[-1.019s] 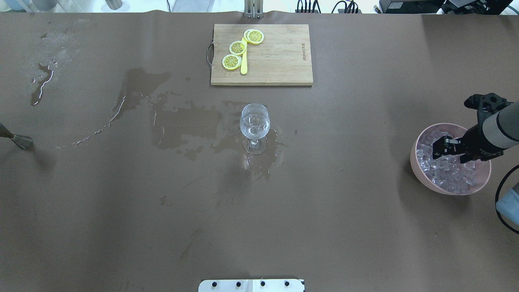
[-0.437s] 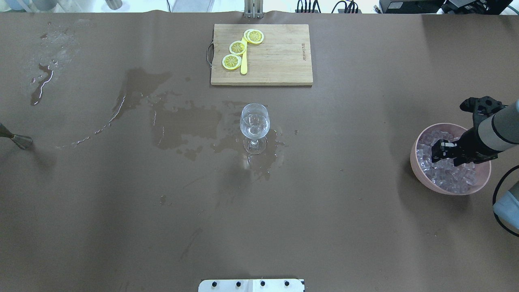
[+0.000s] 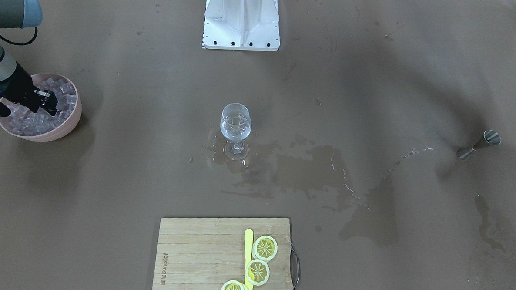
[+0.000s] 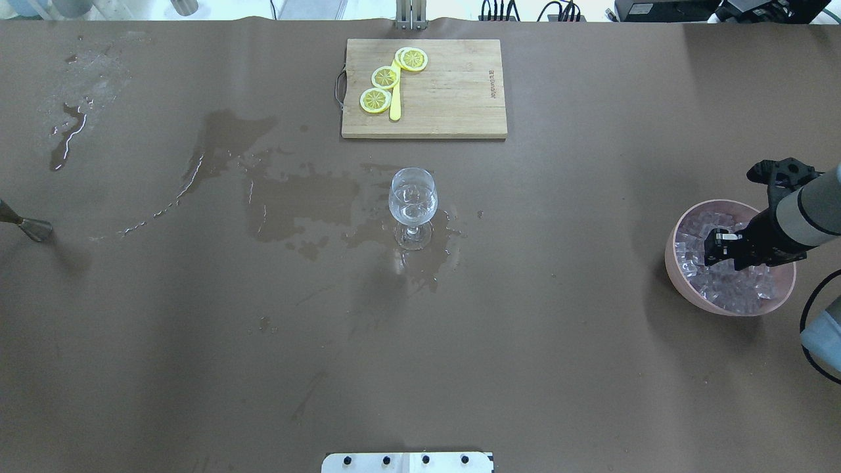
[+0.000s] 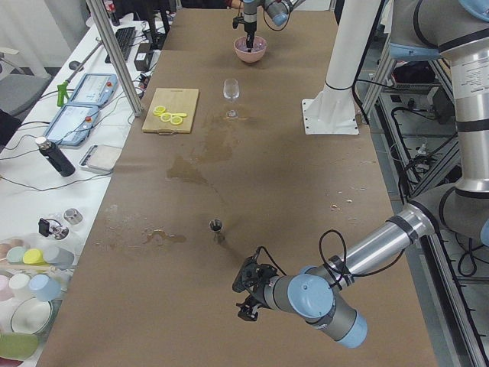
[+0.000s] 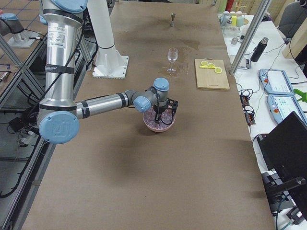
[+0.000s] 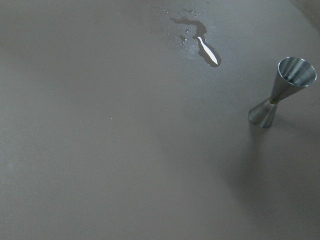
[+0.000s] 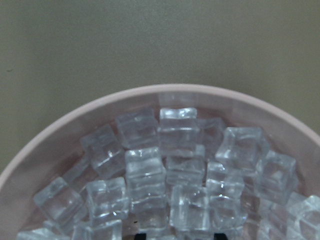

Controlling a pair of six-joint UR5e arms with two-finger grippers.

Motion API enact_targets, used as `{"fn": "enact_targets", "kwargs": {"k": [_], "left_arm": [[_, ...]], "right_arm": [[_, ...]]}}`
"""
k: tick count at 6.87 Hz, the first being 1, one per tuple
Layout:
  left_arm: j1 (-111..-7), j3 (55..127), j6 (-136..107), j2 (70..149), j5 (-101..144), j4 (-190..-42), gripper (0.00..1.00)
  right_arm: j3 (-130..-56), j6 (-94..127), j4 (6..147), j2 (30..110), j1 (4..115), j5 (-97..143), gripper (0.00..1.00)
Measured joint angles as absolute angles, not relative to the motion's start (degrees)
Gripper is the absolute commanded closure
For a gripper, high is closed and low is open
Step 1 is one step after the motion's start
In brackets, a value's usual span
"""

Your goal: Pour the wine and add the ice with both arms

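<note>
A pink bowl (image 4: 683, 289) (image 3: 72, 118) (image 8: 75, 120) heaped with ice (image 4: 732, 289) (image 3: 28, 124) (image 8: 175, 170) stands at the table's right end. My right gripper (image 4: 716, 246) (image 3: 50, 103) points down into the heap, half shut, its two fingertips just showing apart at the bottom of the right wrist view with cubes between them. A stemmed glass (image 4: 412, 197) (image 3: 236, 122) at mid-table holds a little clear wine and what looks like a cube. My left gripper (image 5: 248, 294) shows only in the exterior left view, near a steel jigger (image 7: 280, 92) (image 4: 36, 228); it is wide open.
A wooden cutting board (image 4: 447, 92) (image 3: 201, 256) with three lemon slices and a yellow knife lies beyond the glass. Wet patches (image 4: 295, 197) spread from the glass towards the jigger. The white base block (image 3: 241, 18) sits at the robot's edge.
My right gripper has sunk lower into the ice and its wrist has tipped more upright. Glass and jigger have not moved.
</note>
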State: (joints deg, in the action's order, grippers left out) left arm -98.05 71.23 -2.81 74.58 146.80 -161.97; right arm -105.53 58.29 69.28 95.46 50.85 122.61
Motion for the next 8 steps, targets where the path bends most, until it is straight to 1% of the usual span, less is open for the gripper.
{"fn": "enact_targets", "kwargs": {"k": [3, 5, 8], "left_arm": [[-93.84, 71.22, -10.02, 74.94, 143.87, -164.16, 0.03], [-91.17, 71.22, -12.24, 76.04, 140.92, -164.28, 0.03], [-88.08, 71.07, -14.73, 77.66, 136.82, -164.30, 0.03]], "right_arm": [[-106.64, 58.03, 69.46, 95.31, 53.29, 124.14, 0.56], [-107.04, 57.88, 69.61, 95.38, 54.21, 124.53, 0.46], [-106.79, 57.86, 69.37, 94.84, 52.04, 123.30, 0.46]]}}
